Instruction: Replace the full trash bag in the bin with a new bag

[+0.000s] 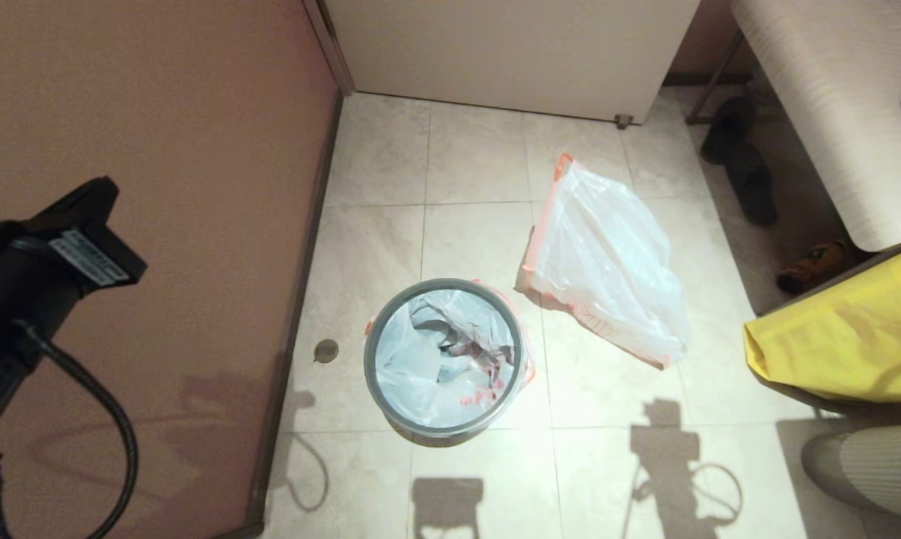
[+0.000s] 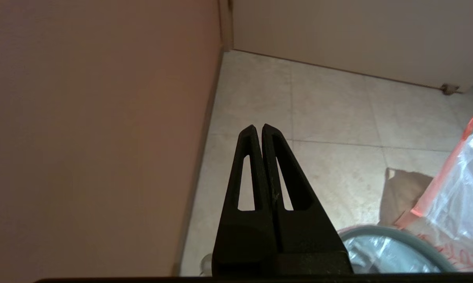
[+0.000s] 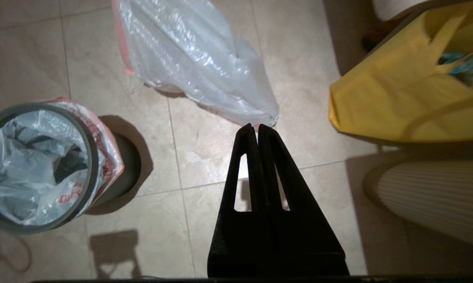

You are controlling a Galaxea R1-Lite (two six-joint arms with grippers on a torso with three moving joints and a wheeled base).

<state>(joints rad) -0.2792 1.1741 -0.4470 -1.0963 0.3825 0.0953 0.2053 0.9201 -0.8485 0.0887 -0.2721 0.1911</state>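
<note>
Your right pincer (image 3: pixel 256 126) hung pressed shut and empty, its tips well away from the full trash bag (image 1: pixel 608 262), a puffy, crinkled, translucent white sack with a pink-orange hem, slumped on the pale tiled floor (image 1: pixel 480 150). Your left pincer (image 2: pixel 258 127), likewise shut and empty, hovered by the wall, with the round grey-hooped bin (image 1: pixel 369 352) well below it and off to the right. The thin new bag (image 1: pixel 420 359), printed in red, lined that bin, so the swap looked nearly finished; any next move called only for smoothing the film.

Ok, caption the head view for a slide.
Lined bin on tiled floor, bulky bag lying beside it.
</note>
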